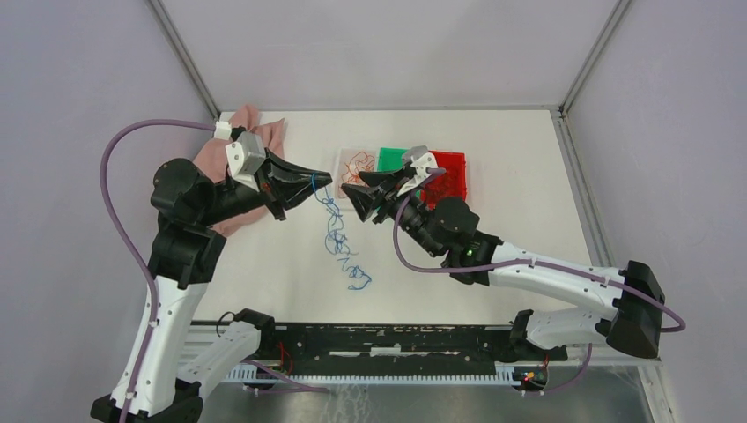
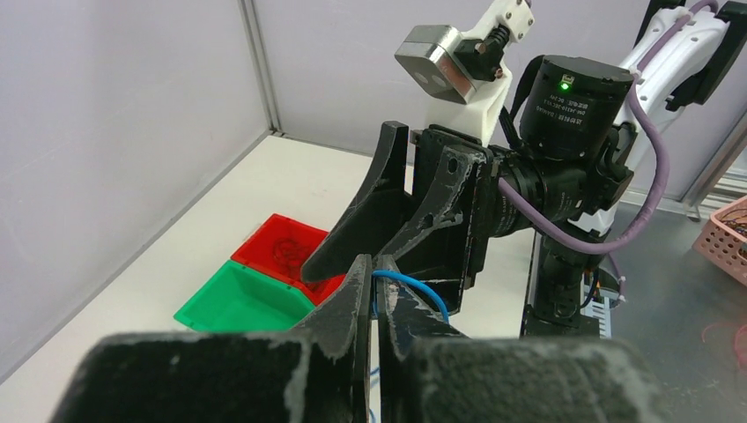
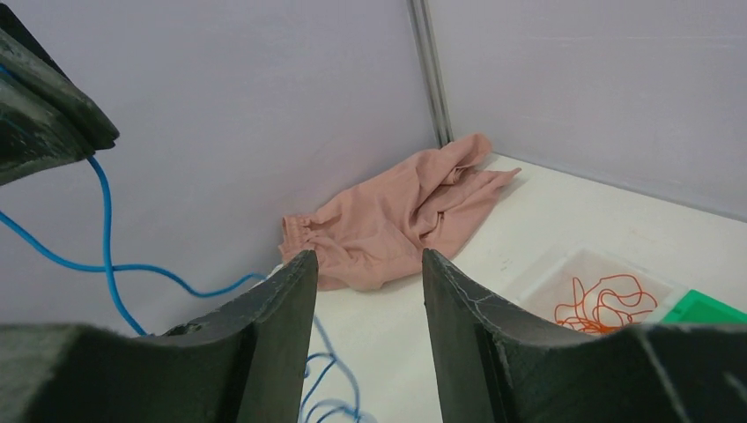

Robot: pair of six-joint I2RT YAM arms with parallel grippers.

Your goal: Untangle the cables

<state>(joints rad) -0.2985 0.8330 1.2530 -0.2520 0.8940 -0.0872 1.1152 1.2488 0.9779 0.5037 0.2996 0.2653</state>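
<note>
My left gripper (image 1: 324, 181) is shut on the upper end of a blue cable (image 1: 337, 236), which hangs in curls down to the white table (image 1: 528, 159). The left wrist view shows that blue cable (image 2: 416, 285) looping out between the closed fingertips (image 2: 359, 269). Just right of it my right gripper (image 1: 349, 190) faces the left one, open, with nothing between its fingers. From the right wrist view the blue cable (image 3: 107, 231) trails down left of the right gripper (image 3: 368, 261). An orange cable (image 1: 357, 162) lies in a clear tray (image 1: 342, 157). A dark cable (image 2: 284, 249) lies in the red tray (image 2: 264, 231).
A green tray (image 1: 392, 159) sits between the clear tray and the red tray (image 1: 449, 160) at the back of the table. A pink cloth (image 3: 396, 220) is bunched in the back left corner, behind the left arm. Grey walls close in the back and both sides.
</note>
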